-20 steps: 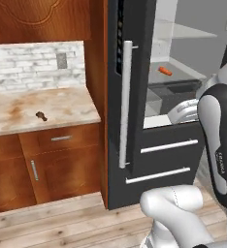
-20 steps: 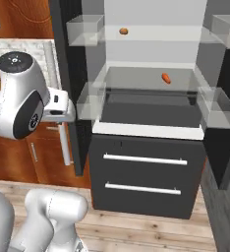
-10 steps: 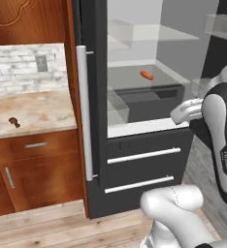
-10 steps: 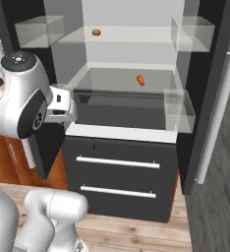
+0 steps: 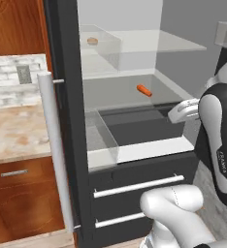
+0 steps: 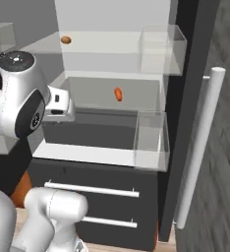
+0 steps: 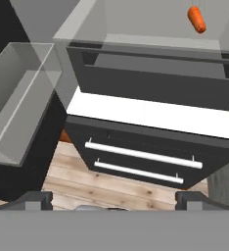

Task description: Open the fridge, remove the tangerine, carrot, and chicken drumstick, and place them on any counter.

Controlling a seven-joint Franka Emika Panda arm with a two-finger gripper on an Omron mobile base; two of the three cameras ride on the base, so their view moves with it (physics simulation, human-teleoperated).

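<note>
Fridge (image 5: 67, 121) standing with both doors swung wide, dark charcoal shell, pale interior. Two long pale grey bar handles on the doors, one at (image 5: 52, 150) and the other at (image 6: 198, 147), both round in section. No brand name or label readable on the appliance; faint lettering down the arm's dark forearm cover, too small to read. Two lower drawers (image 7: 141, 157), flat black fronts, each with one slim silver bar. Clear plastic bins (image 6: 151, 140) hung on the inner door faces, boxy and see-through. Glass shelves inside, thin and translucent.

Carrot (image 5: 143, 90) lying on the middle shelf, bright orange, short and tapered, one only; also seen at (image 6: 118, 94) and (image 7: 196, 18). Tangerine (image 6: 66, 40) on the upper shelf toward the left, small, round, orange-brown, one only; seen through a door bin at (image 5: 91, 41).

Counter (image 5: 13, 133) left of the fridge, beige marbled stone with rusty blotches, over reddish-brown wooden cabinets with silver handles; whitish brick backsplash with one grey wall plate behind. Pale wooden plank floor below.

Gripper (image 7: 114, 198) poised before the open compartment, above the drawers, fingers (image 7: 38, 198) spread far apart, nothing between them, nothing touched.
</note>
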